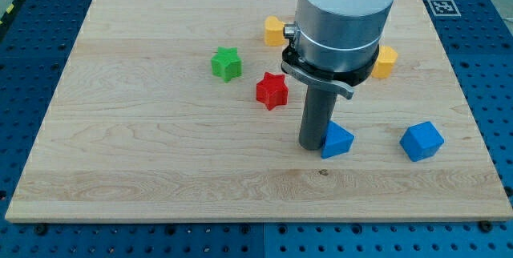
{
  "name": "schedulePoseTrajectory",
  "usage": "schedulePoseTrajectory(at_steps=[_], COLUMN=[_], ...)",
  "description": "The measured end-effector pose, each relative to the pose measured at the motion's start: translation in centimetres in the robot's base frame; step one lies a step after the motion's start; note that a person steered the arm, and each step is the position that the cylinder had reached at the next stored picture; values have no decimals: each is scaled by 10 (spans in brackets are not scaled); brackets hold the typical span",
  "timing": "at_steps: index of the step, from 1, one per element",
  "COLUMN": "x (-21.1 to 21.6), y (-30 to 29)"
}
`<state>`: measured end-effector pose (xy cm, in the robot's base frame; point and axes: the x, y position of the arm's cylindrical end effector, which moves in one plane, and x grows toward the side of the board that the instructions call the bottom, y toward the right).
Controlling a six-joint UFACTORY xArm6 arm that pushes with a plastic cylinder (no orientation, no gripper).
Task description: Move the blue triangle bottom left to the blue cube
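The blue triangle (338, 140) lies on the wooden board right of centre, towards the view's bottom. The blue cube (422, 141) sits further to the view's right, at about the same height. My tip (313, 146) is the lower end of the dark rod and stands right against the triangle's left side, touching or nearly touching it. The arm's grey body rises above it and hides part of the board.
A red star block (272, 90) and a green star block (226, 63) lie left of the rod. A yellow block (275, 30) and an orange-yellow block (385, 62) flank the arm's body. The board's right edge (473, 90) is near the cube.
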<state>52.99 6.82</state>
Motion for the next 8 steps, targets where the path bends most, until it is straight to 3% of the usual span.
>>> schedulePoseTrajectory(at_steps=[2, 5, 8], x=[-16, -7, -6], y=[2, 6, 48])
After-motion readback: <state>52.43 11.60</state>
